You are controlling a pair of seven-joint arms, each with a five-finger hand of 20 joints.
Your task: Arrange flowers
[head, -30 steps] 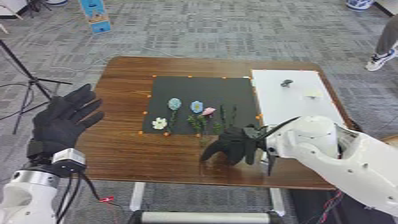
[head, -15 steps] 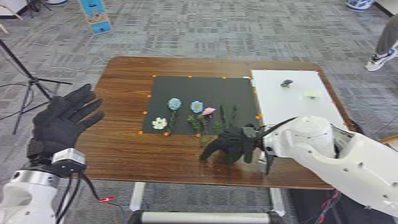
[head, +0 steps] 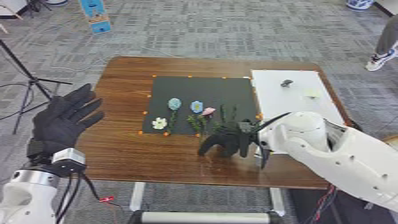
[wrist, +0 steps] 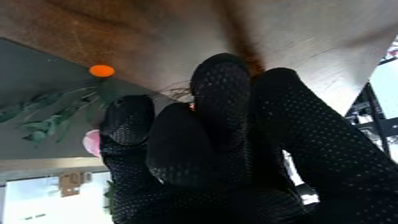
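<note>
Two hands: my left hand (head: 64, 117) is just beside the brown table (head: 133, 160), fingers straight and spread; my right hand (head: 233, 142) is at the near right corner of the black mat (head: 195, 86). Whether it grips a stem, I cannot tell (my own glove hides the spot).
Flowers: on the mat, a pale blue flower (head: 174, 104), a smaller blue flower (head: 196, 106) and a pink flower (head: 209, 111); a white flower (head: 160, 123) lies near the left edge.
Greenery: leafy stems (wrist: 53, 116) lie near my right hand.
Main risk: stems lie so close together that my glove could snag one and drag its neighbours askew.
Second risk: thin stems give little to pinch, so one could roll or slip; pressing down could flatten leaves or shift the mat.
</note>
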